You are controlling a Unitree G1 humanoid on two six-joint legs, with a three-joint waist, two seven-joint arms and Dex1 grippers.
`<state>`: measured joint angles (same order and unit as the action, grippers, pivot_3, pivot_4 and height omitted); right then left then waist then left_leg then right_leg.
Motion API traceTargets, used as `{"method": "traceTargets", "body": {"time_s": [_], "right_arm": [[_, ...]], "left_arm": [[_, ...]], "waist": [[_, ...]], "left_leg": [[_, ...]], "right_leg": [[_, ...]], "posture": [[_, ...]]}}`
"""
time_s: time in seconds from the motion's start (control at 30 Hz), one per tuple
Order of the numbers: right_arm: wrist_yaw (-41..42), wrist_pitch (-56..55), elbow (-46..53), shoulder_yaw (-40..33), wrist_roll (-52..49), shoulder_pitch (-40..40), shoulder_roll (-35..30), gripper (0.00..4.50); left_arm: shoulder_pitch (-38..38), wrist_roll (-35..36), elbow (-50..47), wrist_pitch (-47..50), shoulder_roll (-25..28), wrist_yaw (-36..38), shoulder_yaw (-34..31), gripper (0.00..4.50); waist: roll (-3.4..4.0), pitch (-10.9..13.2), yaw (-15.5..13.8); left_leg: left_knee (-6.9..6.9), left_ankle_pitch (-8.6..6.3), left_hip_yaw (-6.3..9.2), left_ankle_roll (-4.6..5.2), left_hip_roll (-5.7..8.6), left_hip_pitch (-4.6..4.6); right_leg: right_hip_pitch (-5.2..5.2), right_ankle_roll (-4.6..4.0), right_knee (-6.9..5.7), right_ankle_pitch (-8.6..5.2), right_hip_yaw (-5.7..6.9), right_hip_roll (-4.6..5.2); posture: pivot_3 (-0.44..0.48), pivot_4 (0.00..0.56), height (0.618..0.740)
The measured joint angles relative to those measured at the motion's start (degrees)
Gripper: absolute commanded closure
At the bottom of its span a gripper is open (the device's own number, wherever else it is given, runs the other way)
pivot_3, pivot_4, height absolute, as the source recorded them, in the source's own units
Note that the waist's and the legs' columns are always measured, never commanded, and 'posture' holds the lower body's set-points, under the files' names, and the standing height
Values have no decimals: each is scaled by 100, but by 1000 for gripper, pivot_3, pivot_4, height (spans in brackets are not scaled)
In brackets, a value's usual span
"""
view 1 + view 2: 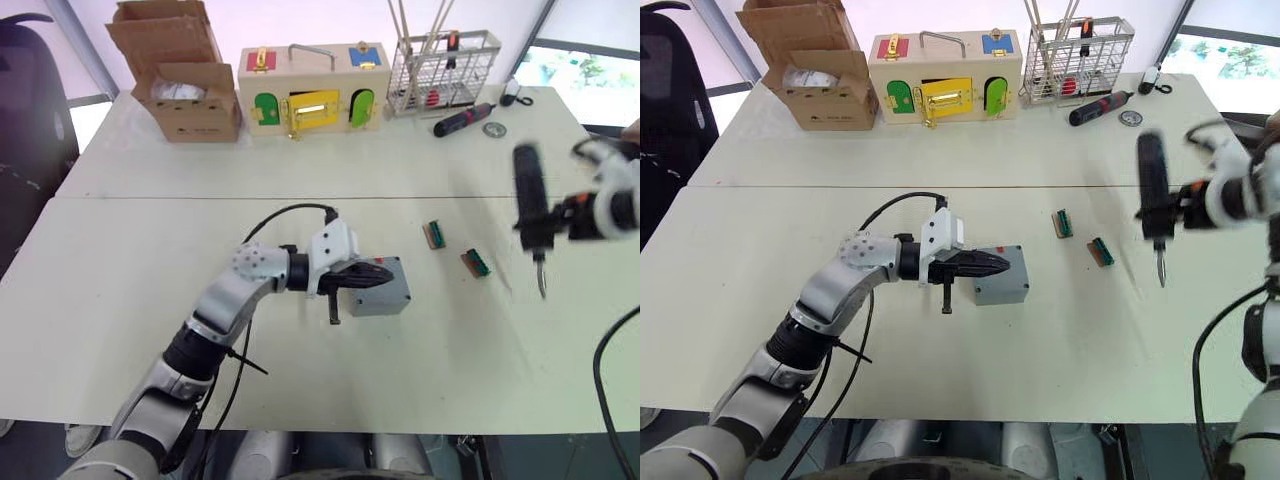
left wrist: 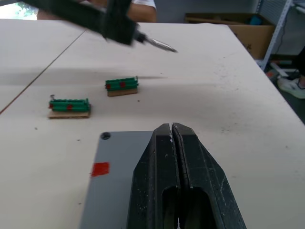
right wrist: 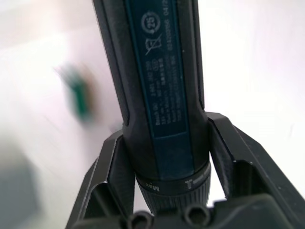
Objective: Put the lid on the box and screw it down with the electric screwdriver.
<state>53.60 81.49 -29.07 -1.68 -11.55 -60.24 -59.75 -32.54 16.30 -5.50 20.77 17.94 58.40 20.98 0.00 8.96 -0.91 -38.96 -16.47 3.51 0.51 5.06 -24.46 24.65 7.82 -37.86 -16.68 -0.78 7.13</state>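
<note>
Left claw (image 1: 362, 276), fingers pressed together, rests on the lid (image 1: 385, 283) of the box (image 1: 382, 298), mid-bench (image 1: 150, 260). Electric screwdriver (image 1: 530, 212) hangs well off to the box's right, upright, bit down, gripped by the right claw (image 1: 556, 218). Left wrist view: closed fingers (image 2: 162, 176) over grey lid, corner screw hole (image 2: 105, 136) exposed, screwdriver bit (image 2: 159, 45) beyond two green terminal blocks (image 2: 122, 86). Right wrist view: fingers clamp the barrel; right arm must carry it leftward.
</note>
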Motion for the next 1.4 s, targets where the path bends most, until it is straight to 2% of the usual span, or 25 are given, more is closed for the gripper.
{"method": "traceTargets", "body": {"time_s": [0.07, 0.1, 0.2, 0.3, 0.4, 0.5, 0.6, 0.7, 0.9, 1.1, 1.4], "right_arm": [[-695, -44, 560, -1215, 19, 160, 441, 2641], [-1144, -135, 1124, -2007, 12, 349, 939, 2641], [-2306, -877, 2864, -3654, -129, 835, 2627, 2641], [-2986, -1919, 3997, -4141, -249, 1244, 3662, 2641], [-3595, -3894, 4934, -3943, -163, 2066, 4773, 2641], [-4103, -4996, 5035, -3517, 118, 2466, 5189, 2641], [-4313, -5512, 5211, -3085, 201, 2708, 5218, 2641], [-4251, -5415, 5896, -2501, -35, 3245, 5235, 2641], [-4192, -4653, 7014, -2065, -1115, 4036, 5152, 2641], [-4200, -4236, 7819, -1315, -1708, 5338, 5174, 2641], [-4299, -4332, 7874, -650, -1739, 5519, 5066, 2641]], "left_arm": [[-57, 14, 97, 5, 78, 114, -5, 4500], [-124, 26, 165, 17, 136, 182, -9, 4500], [-374, 70, 262, 20, 182, 388, -35, 4500], [-427, 122, 334, 25, 265, 530, -94, 4500], [-601, 199, 560, 165, 339, 577, -273, 4500], [-799, 318, 564, 308, 361, 541, -506, 4500], [-864, 430, 542, 524, 385, 496, -665, 4500], [-796, 497, 357, 842, 484, 424, -667, 4500], [-486, 489, 13, 1142, 585, 88, -660, 4500], [-103, 292, -171, 1142, 605, -183, -559, 4500], [89, 24, -333, 1076, 600, -279, -163, 4500]], "waist": [[-3, 1, 7], [-2, 0, 15], [6, -3, 30], [14, -6, 18], [14, -6, 45], [15, -6, 116], [19, -8, 209], [19, -8, 287], [19, -8, 313], [19, -8, 279], [19, -8, 152]], "left_leg": [[-3, 0, 2, 0, 2, 0], [-6, 0, 0, 0, 2, 0], [-16, 4, -7, -4, 3, 3], [-16, 5, 7, -5, 5, 4], [-16, 5, 8, -5, 10, 4], [-21, 6, 1, -4, 12, 7], [-13, 6, 2, -5, 8, 16], [4, 6, 11, -5, 0, 20], [-8, 6, 17, -5, 2, 22], [-10, 6, 18, -4, 5, 27], [-13, 6, 16, -5, 5, 36]], "right_leg": [[-6, 0, 0, 0, 2, 1], [-6, 0, 0, 0, 0, 1], [1, 2, -24, 0, -6, 2], [1, 2, -33, 0, -6, -2], [2, 2, -36, 0, -8, -4], [0, 3, -37, 0, -14, -4], [-1, 3, -41, 0, -14, -8], [0, 3, -42, 0, -15, -18], [-9, 3, -40, 0, -18, -19], [-15, 3, -39, 0, -27, -19], [-25, 3, -35, 0, -31, -23]], "posture": [[0, 150, 737], [0, 150, 737], [0, 150, 737], [0, 150, 737], [0, 150, 737], [0, 150, 737], [0, 150, 737], [0, 150, 737], [0, 150, 737], [0, 150, 737], [0, 150, 737]]}}
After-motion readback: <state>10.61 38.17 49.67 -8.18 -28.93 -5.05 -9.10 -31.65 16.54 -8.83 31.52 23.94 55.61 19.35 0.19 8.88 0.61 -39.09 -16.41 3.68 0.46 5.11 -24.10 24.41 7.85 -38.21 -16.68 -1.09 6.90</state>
